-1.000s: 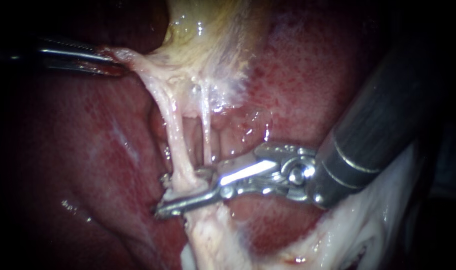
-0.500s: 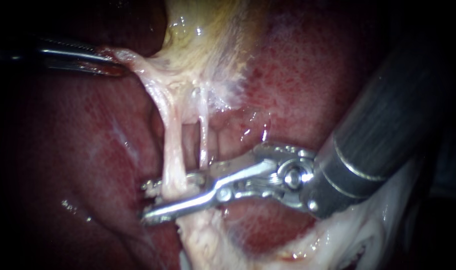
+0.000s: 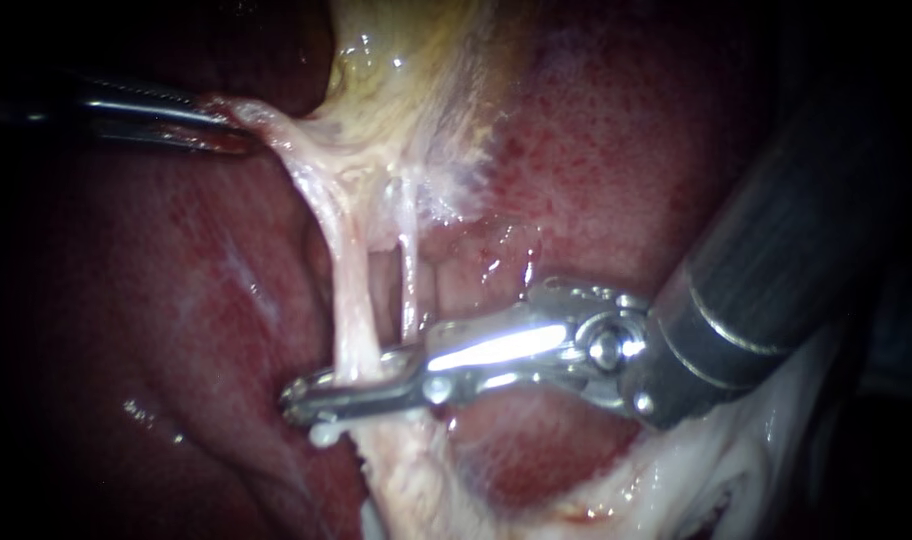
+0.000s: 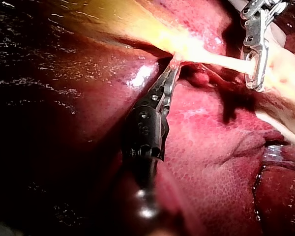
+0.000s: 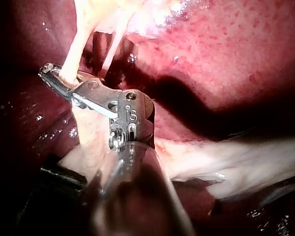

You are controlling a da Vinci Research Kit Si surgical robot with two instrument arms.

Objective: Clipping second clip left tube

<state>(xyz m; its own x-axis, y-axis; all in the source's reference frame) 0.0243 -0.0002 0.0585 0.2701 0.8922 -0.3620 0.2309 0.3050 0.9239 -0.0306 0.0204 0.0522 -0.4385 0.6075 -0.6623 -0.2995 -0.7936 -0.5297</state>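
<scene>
My right instrument (image 3: 306, 397) | jaws clamped together across the left tube (image 3: 348, 300), low on it | my left instrument (image 3: 238, 135) | jaws pinched on pale tissue (image 3: 276, 125) beside the gallbladder (image 3: 406, 80) | tube stretched taut over the liver (image 3: 176, 290)

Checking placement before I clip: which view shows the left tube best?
The endoscope view: the left tube runs bare from the gallbladder to the right instrument, whose jaws are shut on it. The right wrist view shows only its stretch near them; the left wrist view, a distant strand.
</scene>
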